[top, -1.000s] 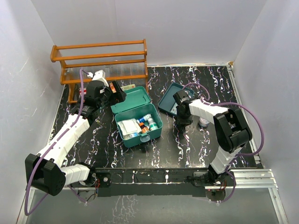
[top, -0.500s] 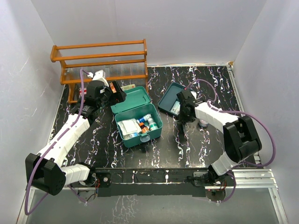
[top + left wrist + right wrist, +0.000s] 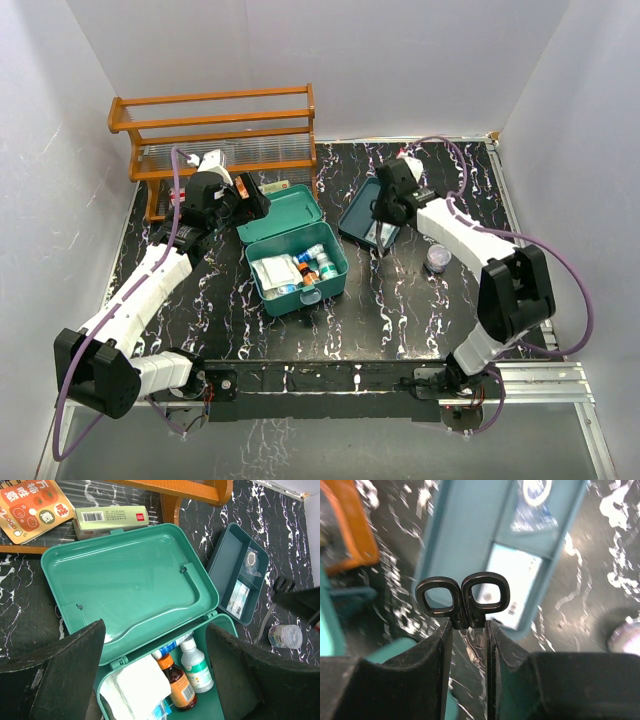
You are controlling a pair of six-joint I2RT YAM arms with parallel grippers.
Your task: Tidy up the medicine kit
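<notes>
I see a black marbled counter [image 3: 420, 300] carrying the open medicine kit [image 3: 283, 216], a blue-teal tray [image 3: 357, 216] beside it, a small clear jar [image 3: 437, 261], and a wooden rack [image 3: 215, 125] at the back.

What I can't make out

My right gripper [image 3: 469, 626] hides most of the blades of the scissors [image 3: 462, 599], and the tray [image 3: 465, 535] beyond is blurred. My left wrist view cuts off the near end of the medicine kit [image 3: 130, 580], and the labels on the bottles [image 3: 196, 667] are too small to read.
</notes>
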